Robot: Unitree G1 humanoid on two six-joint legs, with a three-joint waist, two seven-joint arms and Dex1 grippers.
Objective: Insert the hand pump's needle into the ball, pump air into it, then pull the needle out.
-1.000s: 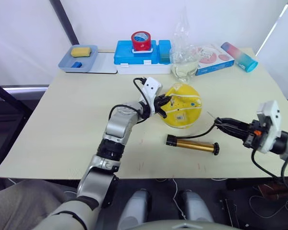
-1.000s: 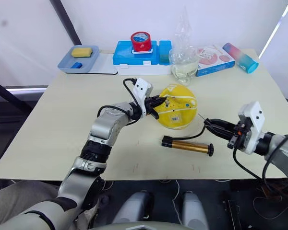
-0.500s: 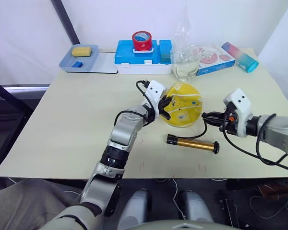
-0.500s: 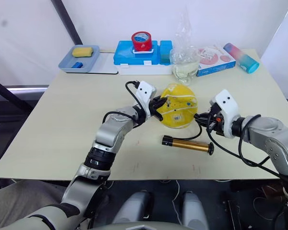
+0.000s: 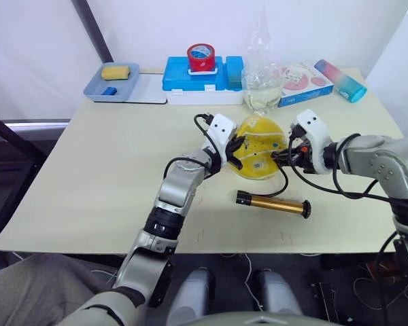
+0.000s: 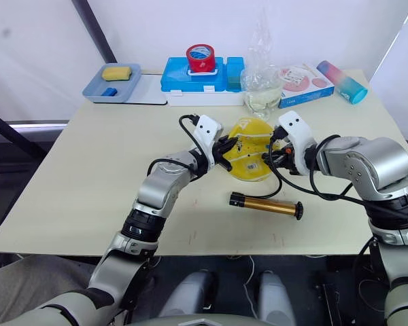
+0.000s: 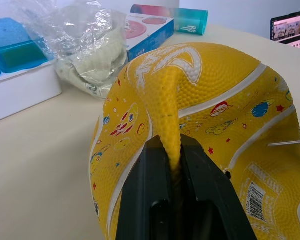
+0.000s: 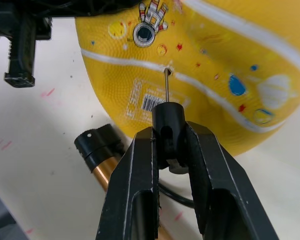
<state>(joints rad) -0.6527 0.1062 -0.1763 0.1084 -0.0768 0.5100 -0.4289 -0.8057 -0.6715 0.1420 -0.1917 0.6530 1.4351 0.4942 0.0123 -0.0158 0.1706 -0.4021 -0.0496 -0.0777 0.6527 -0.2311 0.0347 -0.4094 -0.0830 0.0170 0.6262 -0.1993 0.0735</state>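
Ball (image 5: 260, 147) at frame centre on the table (image 5: 88, 176), limp, soft yellow rubber, folds easily; left gripper (image 7: 174, 165) clamps a pinched ridge of its skin, which looks like the right hold for steadying it. Needle (image 8: 167, 86) is thin and stiff, likely bends if pushed off-axis, so best taken by its black fitting. Right gripper (image 8: 168, 150), centre-right, is closed on that fitting, needle tip still short of the valve hole on the white seam. Hand pump (image 5: 272, 203) lies free on the table just below the ball, hose looping up to the fitting; light, slim tube
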